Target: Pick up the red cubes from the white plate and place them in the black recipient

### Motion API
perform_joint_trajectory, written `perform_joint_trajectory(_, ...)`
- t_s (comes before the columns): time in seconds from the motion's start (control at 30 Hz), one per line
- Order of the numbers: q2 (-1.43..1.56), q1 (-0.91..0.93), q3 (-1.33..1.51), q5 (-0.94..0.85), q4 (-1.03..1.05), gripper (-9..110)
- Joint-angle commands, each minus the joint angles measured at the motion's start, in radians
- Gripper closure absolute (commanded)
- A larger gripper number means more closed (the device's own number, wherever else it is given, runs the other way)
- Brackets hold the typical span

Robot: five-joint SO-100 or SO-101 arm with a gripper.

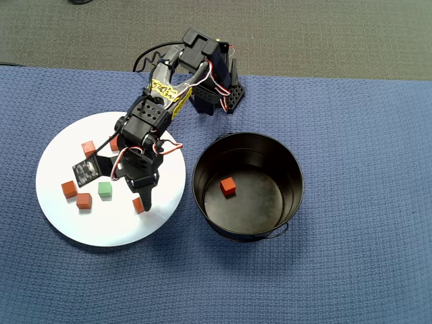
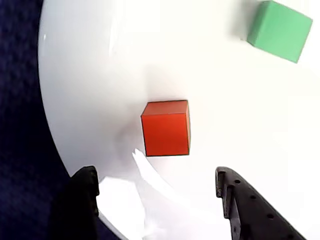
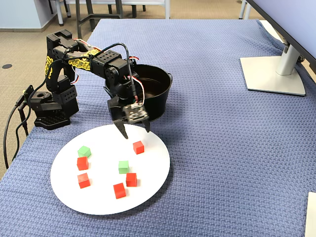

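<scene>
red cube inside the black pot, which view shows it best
The overhead view: the red cube lies in plain sight on the black pot's floor. In the fixed view the pot's wall hides its floor, so no cube shows. The wrist view shows only the plate, not the pot.

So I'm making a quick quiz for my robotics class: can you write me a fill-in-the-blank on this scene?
1. The black pot already holds ____ red cube.
2. Besides red cubes, the white plate carries two ____ cubes.
3. In the wrist view, the gripper is ____, with a red cube just ahead of its fingertips.

Missing words: one; green; open
</scene>
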Motion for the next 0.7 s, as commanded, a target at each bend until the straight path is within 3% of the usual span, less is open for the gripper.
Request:
perform_joint_trajectory(0.0, -0.023, 0.048, -0.034, -0.141, -0.040, 78)
perform_joint_trajectory(0.33, -0.152, 0.077, -0.064, -0.158, -0.144, 81)
perform_joint_trajectory(0.43, -0.167, 0.069, -0.066, -0.124, -0.170, 87)
perform_joint_trajectory(0.5, -0.169, 0.060, -0.066, -0.064, -0.212, 100)
perform_joint_trajectory(0.67, -0.084, 0.029, -0.132, 0.041, -0.109, 101)
